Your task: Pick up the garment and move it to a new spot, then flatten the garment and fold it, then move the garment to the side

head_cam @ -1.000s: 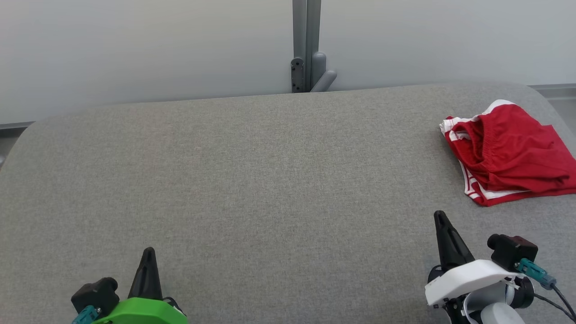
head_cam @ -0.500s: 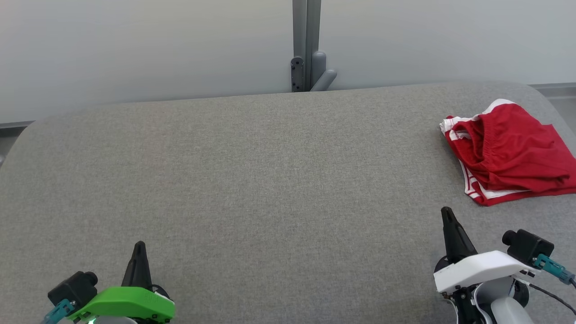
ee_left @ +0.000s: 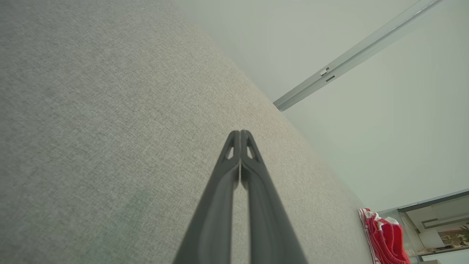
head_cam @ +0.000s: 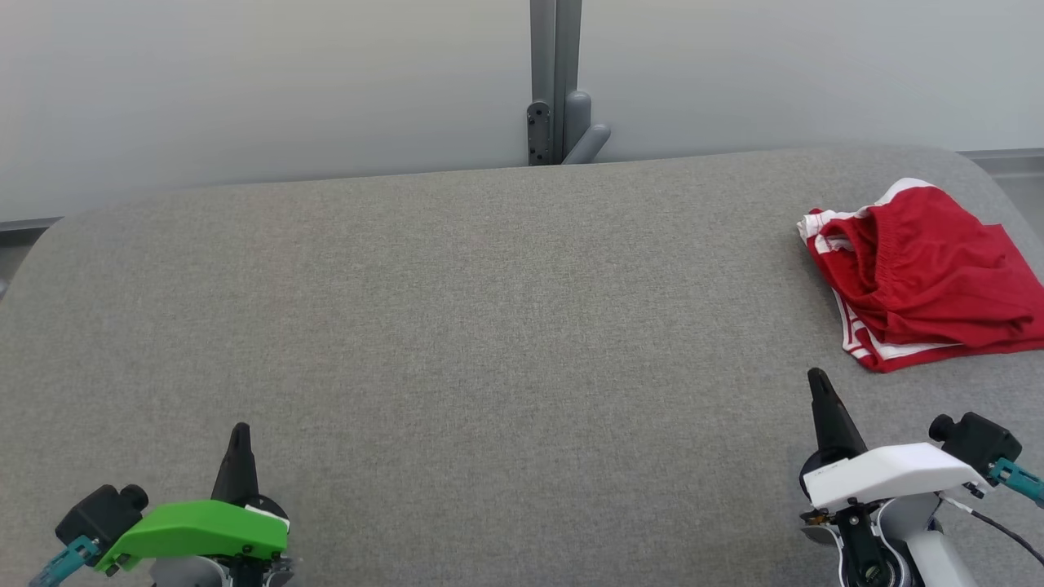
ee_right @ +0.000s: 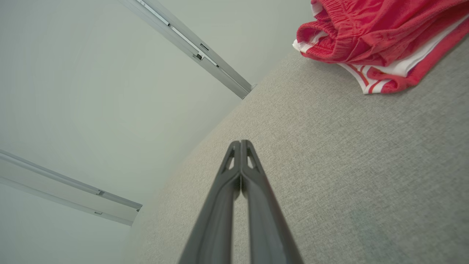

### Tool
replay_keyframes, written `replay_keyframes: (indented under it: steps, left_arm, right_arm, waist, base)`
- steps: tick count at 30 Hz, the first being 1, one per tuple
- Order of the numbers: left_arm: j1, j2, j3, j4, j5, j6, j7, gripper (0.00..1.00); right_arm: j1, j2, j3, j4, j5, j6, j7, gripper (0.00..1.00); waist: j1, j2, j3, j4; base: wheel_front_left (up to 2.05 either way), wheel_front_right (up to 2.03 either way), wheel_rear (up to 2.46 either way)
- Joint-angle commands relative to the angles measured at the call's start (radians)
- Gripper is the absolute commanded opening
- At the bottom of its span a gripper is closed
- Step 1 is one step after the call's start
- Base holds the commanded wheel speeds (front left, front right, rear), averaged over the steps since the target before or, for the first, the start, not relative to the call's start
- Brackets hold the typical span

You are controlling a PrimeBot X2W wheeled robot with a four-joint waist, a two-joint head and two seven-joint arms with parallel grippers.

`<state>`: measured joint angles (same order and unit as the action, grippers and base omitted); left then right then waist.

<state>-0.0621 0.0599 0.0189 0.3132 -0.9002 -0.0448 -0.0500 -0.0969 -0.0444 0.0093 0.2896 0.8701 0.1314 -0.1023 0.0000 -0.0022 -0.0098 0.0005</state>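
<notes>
Red cloth with white trim, the garment (head_cam: 922, 277) lay at about two o'clock on the grey, fabric-covered tabletop (head_cam: 489, 326), close to its rounded far corner and well apart from both hands. It sat as a compact, roughly squared bundle, its gathered waistband turned toward nine o'clock and a white-striped layer showing under the red one, with some slack wrinkles on top. The left hand (head_cam: 239, 427) hovered low at seven o'clock and the right hand (head_cam: 816, 377) at five o'clock, each with its two dark fingers pressed together and holding nothing. The wide middle of the tabletop between them was bare, and a grey post (head_cam: 556, 81) stood against the pale wall at twelve o'clock. Judging by that layout, the garment looked folded over and set off to the side, so the task seemed at or near its end. The bundle was loose enough, though, that I could not rule out that flattening and folding were yet to come.
</notes>
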Motion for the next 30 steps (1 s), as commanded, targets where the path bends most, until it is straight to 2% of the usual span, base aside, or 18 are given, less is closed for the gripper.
replay_keyframes:
  steps: [1,30]
  left_arm:
    - [-0.033,0.003,0.01,-0.009,-0.034,-0.01,0.008,0.0]
    - [-0.082,-0.002,0.081,0.003,-0.322,-0.045,0.107,0.0]
  right_arm:
    - [-0.029,-0.005,-0.006,-0.008,0.031,0.0,0.006,0.0]
    - [-0.055,-0.006,-0.034,0.004,0.344,0.0,0.073,0.0]
  waist:
    - [0.0,0.0007,0.0,0.0]
    - [0.0,0.0012,0.005,0.0]
  base:
    - [0.0,0.0,0.0]
    - [0.0,0.0,0.0]
